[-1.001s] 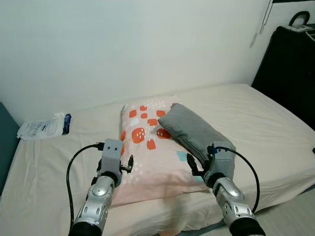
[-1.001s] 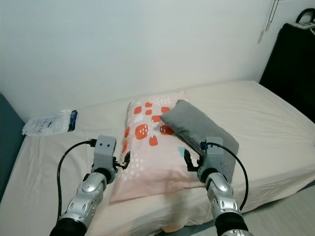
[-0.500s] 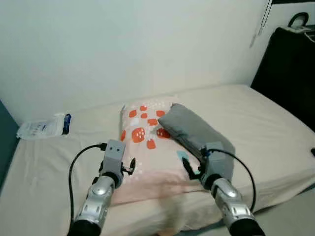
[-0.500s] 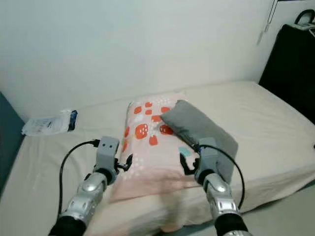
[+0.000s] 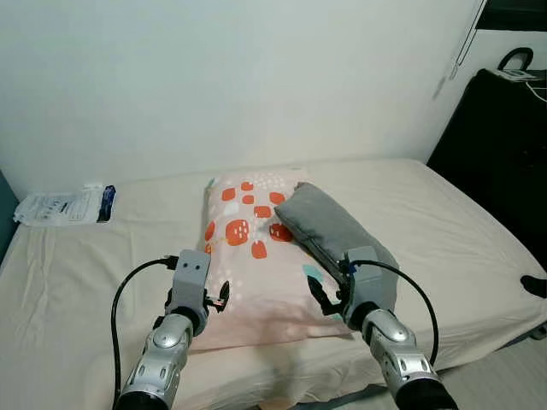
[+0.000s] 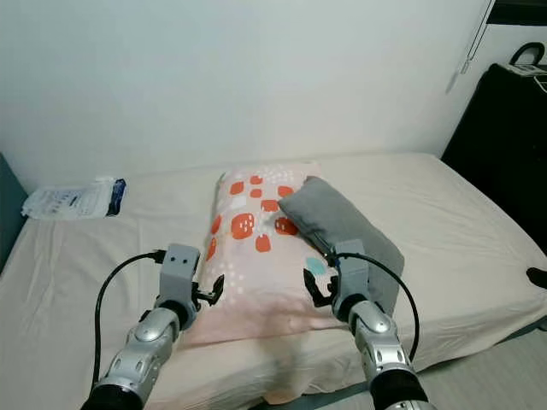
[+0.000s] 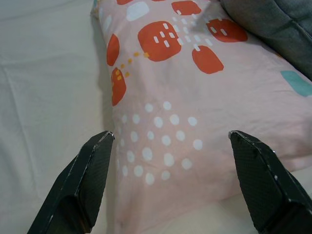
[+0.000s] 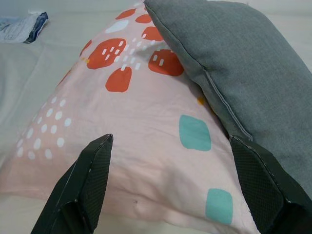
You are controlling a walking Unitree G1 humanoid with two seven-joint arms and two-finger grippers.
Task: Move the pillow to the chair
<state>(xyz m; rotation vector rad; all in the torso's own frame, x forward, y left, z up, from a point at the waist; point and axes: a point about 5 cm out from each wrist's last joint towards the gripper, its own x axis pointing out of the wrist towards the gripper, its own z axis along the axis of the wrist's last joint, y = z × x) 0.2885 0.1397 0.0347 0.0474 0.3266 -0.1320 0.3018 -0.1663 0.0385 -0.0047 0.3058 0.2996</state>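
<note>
this is a bedroom in a home: a bed with a cream sheet stands against a plain white wall, and on it lie a pink pillow with orange patches and a grey pillow partly over it. a white plastic packet lies near the wall, and a tall black thing stands beside the bed

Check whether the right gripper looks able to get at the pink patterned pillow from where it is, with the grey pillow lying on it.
Probably yes. The right gripper, open, faces the pink pillow's near edge, which lies bare; the grey pillow covers only its right side.
</note>
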